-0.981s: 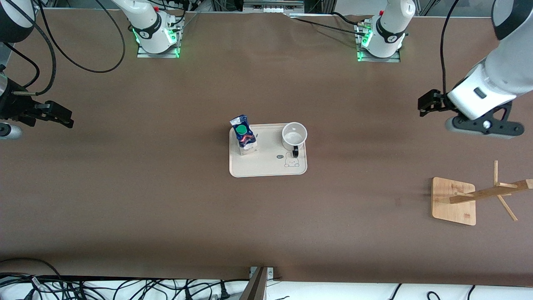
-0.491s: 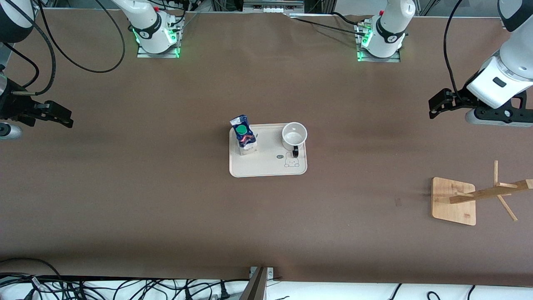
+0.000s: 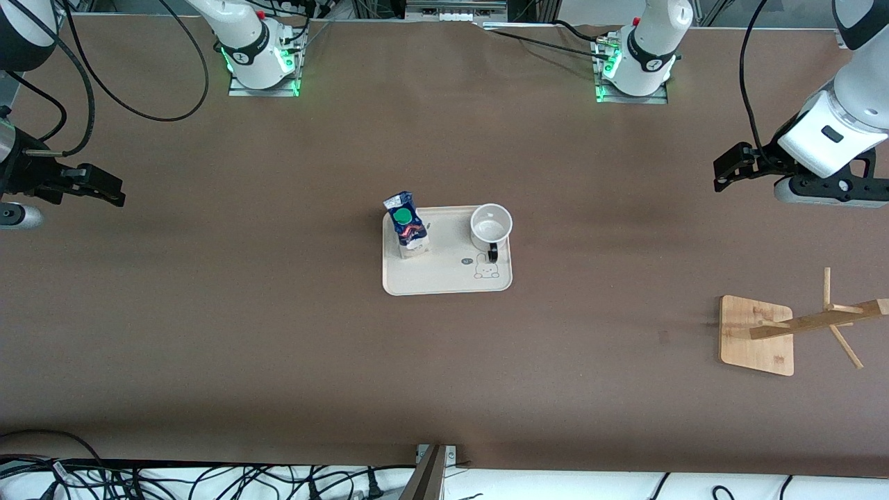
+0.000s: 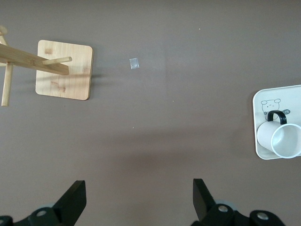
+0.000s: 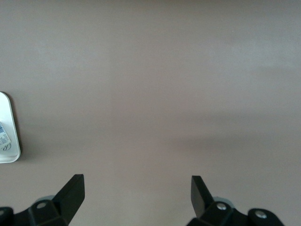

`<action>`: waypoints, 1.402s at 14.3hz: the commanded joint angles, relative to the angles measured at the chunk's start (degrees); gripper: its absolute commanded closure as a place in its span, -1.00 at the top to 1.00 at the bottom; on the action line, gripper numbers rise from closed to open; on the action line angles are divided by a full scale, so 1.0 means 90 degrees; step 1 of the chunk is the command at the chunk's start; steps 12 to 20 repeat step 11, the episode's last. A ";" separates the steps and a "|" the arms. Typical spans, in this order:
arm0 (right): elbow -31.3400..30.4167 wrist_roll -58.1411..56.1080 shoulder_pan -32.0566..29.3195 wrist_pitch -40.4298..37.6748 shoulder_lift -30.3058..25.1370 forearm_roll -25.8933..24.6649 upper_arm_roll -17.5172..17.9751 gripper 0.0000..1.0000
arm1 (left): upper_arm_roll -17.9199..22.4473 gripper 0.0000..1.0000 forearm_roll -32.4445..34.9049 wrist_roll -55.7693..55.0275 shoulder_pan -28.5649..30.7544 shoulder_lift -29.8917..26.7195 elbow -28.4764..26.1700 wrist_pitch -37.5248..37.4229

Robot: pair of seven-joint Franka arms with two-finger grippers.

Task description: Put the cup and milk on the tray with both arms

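Note:
The cream tray [image 3: 444, 276] lies mid-table. On it stand the white cup [image 3: 491, 223], black handle toward the front camera, and the blue-and-white milk [image 3: 408, 226] with its green cap. My left gripper [image 3: 722, 173] hangs open and empty over bare table toward the left arm's end. Its wrist view shows the wide-apart gripper [image 4: 138, 193] with the cup [image 4: 282, 139] and a tray corner [image 4: 291, 94] at the edge. My right gripper [image 3: 114, 194] hangs open and empty over the right arm's end. In its wrist view, the gripper [image 5: 137, 190] is over bare table, with only a tray [image 5: 10, 113] edge and a corner of the milk in sight.
A wooden rack [image 3: 757, 335] with a square base and pegged post stands at the left arm's end, nearer the front camera than the tray; the left wrist view shows the rack [image 4: 63, 70] too. A small scrap of tape [image 4: 134, 63] lies on the brown table beside it.
The left arm has drawn back from the tray toward its end of the table and toward the bases. The right gripper shifted slightly toward the bases. Cup, milk and tray stay put.

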 commanded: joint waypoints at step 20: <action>-0.0069 -0.0109 -0.0028 -0.0008 -0.0064 0.0020 0.0033 1.00 | -0.0063 1.00 0.0128 0.0093 -0.0005 -0.0142 -0.0009 -0.0118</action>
